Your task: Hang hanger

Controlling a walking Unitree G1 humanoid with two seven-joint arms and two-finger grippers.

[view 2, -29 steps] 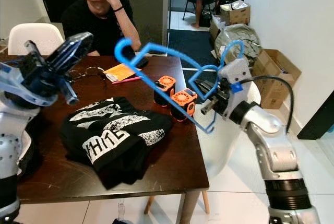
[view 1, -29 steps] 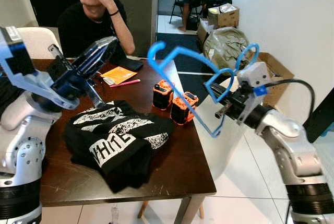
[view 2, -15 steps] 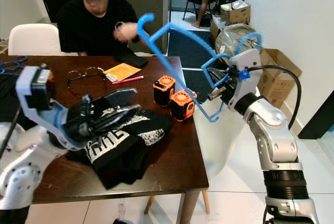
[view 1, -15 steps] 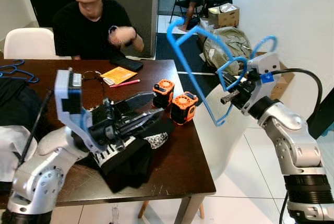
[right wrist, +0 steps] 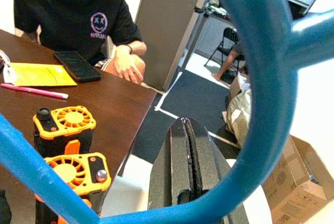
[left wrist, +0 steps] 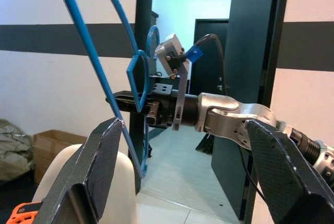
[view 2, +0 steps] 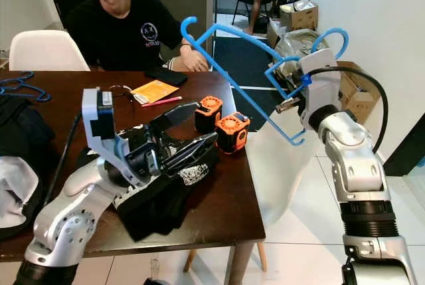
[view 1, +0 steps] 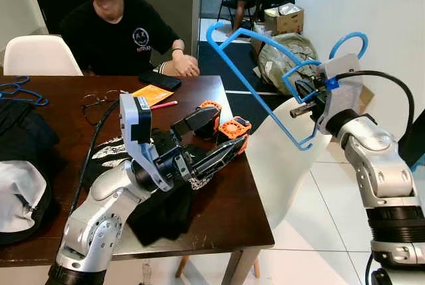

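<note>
— Two arms are raised over the tabletop (view 1: 219, 218); where does the blue hanger (view 1: 255, 89) sit against it?

— Past its right edge, in the air above a cream chair (view 1: 279, 159). The right gripper (view 2: 287, 104) has its jaws pressed together on the wire near the small inner loop, just under the hook that curls up by the wrist. The long bar slants back up over the tabletop's far right corner.

— And the left gripper (view 1: 216, 139)?

— Above the tabletop's middle, over a black printed shirt (view 1: 156, 192), jaws spread wide and empty, pointing toward the hanger. In its wrist view the fingers (left wrist: 99, 169) frame the hanger and the other arm.

— Anything else on the tabletop?

— Two orange-and-black fan-like devices (view 1: 231, 132) near the right edge, a yellow card (view 1: 151, 94), a pink pen (view 1: 158, 105), glasses (view 1: 99, 99), a phone (view 1: 159, 80). More blue hangers (view 1: 20, 90) lie at the far left corner. A person in black (view 1: 116, 26) sits behind it.
</note>
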